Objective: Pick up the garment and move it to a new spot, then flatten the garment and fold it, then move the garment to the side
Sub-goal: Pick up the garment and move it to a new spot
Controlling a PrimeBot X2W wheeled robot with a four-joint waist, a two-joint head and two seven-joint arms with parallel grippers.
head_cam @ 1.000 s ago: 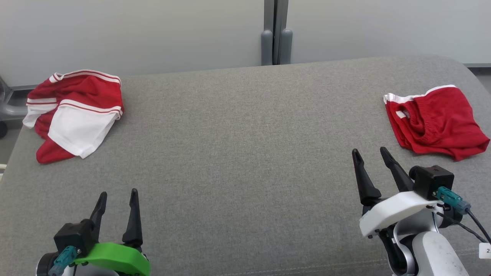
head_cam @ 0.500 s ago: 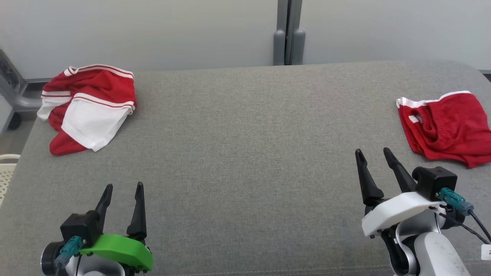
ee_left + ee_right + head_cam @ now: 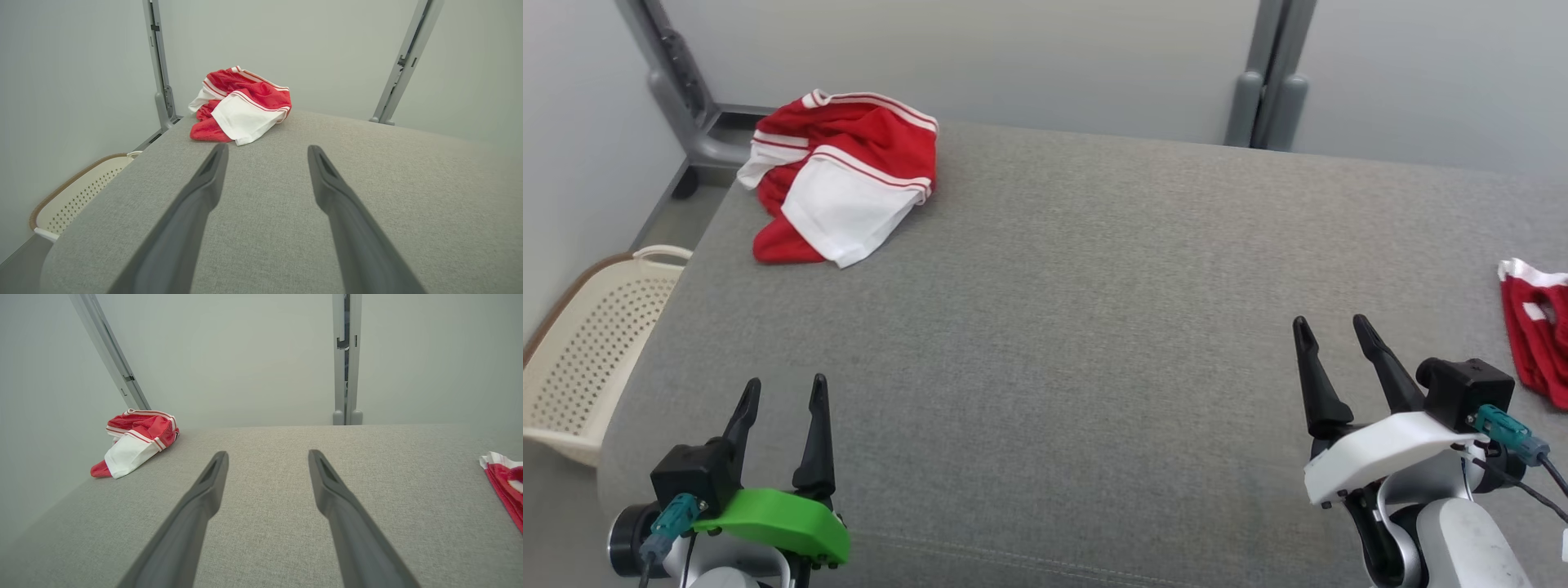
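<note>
My left gripper [image 3: 786, 380] hangs low over the near edge of the grey surface [image 3: 1078, 286], its two fingers spread apart with nothing between them. My right gripper [image 3: 1330, 320] stands the same way: fingers parted, empty, tips pointing away from me and clear of any cloth. The garment [image 3: 849, 175], red with white panels and stripes, lies crumpled well ahead of my left gripper, far beyond its fingertips, at the far corner of the surface. One white panel lies on top and red folds are bunched beneath and behind it. From my right gripper it sits far ahead and well off to the left. A second garment [image 3: 1535, 327], red with a white band, lies just off to the right of my right gripper, near its fingertips but not touching them. The picture's edge cuts it off, so I cannot tell how it is laid out. To the left of my left gripper, below the surface's edge, stands a cream perforated basket [image 3: 588, 351]. A grey post [image 3: 1270, 90] rises behind the far edge.
</note>
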